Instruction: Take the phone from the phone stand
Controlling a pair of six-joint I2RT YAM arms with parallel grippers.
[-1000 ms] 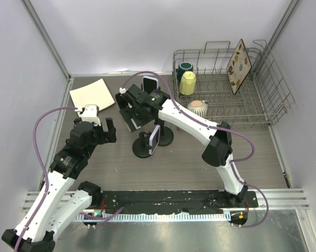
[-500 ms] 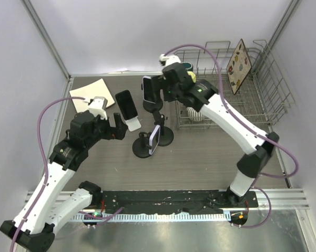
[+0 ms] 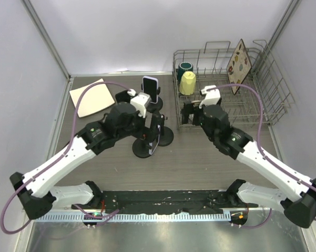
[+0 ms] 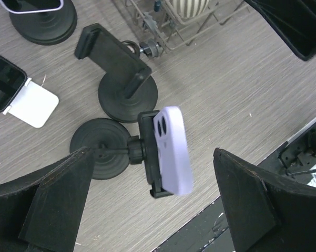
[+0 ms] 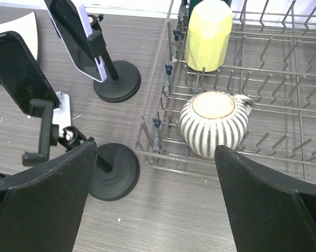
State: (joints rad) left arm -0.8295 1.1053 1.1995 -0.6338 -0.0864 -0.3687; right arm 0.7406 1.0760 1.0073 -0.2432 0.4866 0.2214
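A lavender phone point(image 4: 171, 149) sits clamped sideways in the holder of a black stand point(image 4: 97, 152), also seen as the phone point(image 3: 154, 137) near the table's middle. My left gripper point(image 4: 152, 152) hovers open right above it, a finger on either side and touching nothing. In the top view the left gripper point(image 3: 153, 126) covers that stand's top. A second phone point(image 5: 76, 39) stands in the rear stand point(image 5: 117, 81). A black phone point(image 5: 21, 73) leans on a small white stand point(image 5: 60, 113). My right gripper point(image 5: 156, 147) is open and empty beside the rack.
An empty black stand point(image 4: 123, 79) is next to the lavender phone's stand. A wire dish rack point(image 3: 252, 105) at the back right holds a striped cup point(image 5: 215, 123), a yellow cup point(image 5: 207, 34) and a patterned plate point(image 3: 237, 59). A beige board point(image 3: 92, 97) lies back left.
The right arm left the black phone on the white stand, drew back to the rack's front and opened wider. The left arm swung right over the lavender phone's stand.
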